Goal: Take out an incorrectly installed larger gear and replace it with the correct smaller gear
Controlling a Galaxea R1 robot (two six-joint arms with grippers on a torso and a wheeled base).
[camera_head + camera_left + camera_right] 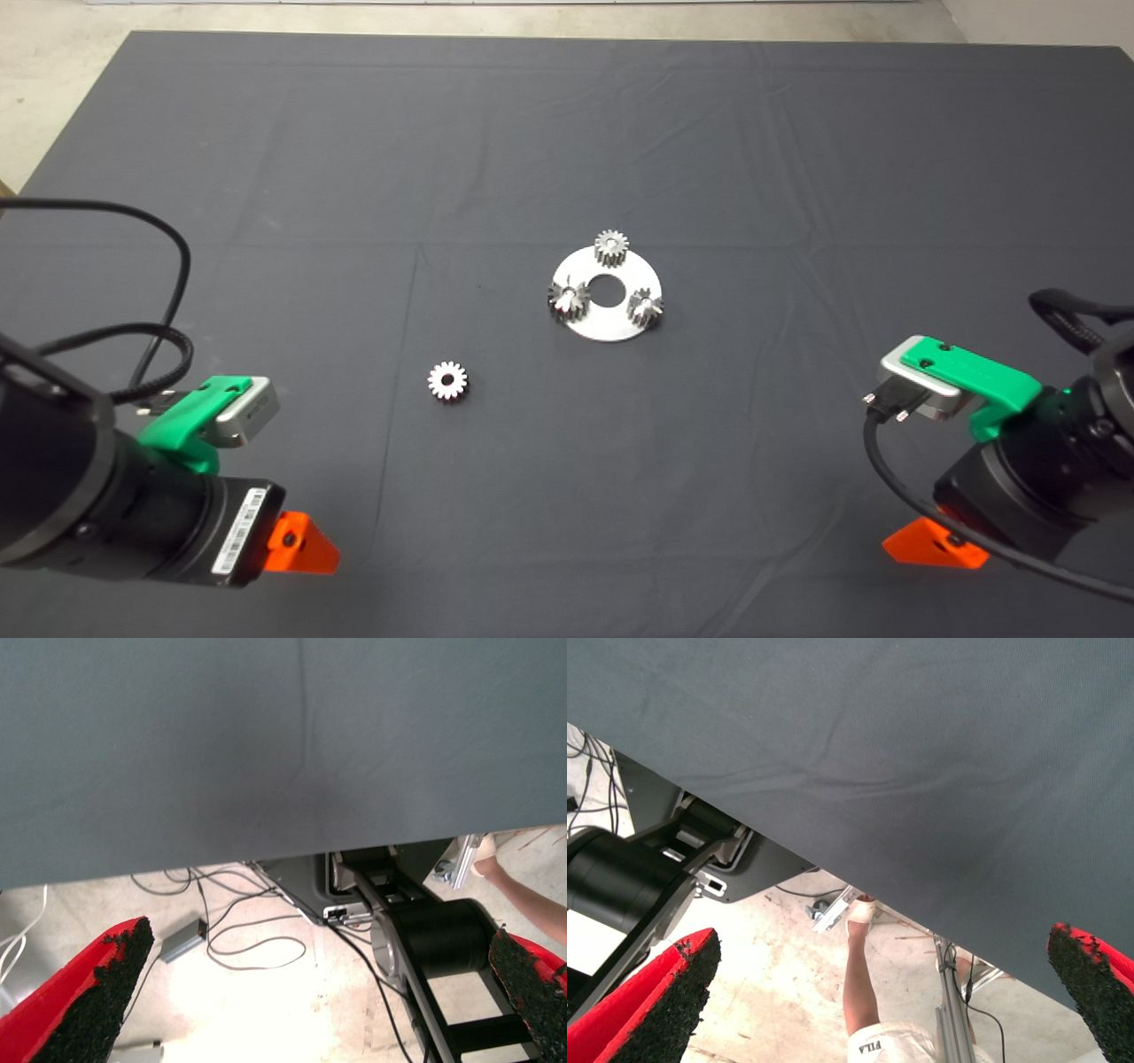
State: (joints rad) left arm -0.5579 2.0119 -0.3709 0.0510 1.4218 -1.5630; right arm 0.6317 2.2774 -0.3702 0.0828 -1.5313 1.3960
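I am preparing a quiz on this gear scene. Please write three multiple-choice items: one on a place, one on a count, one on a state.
1. Where does the loose gear lie?
A. on the mat, nearer the left arm than the round plate is
B. on the plate
C. in an end effector

2. How many gears stand on the plate?
A. one
B. three
C. five

3. How is the left end effector?
A. shut on a gear
B. open, holding nothing
C. resting on the plate

Answers:
1 A, it lies on bare mat apart from the plate.
2 B, three sit around the centre hole.
3 B, its fingers stand wide apart.

Larger gear (568,299) on plate (611,321), smaller gear (447,381) loose
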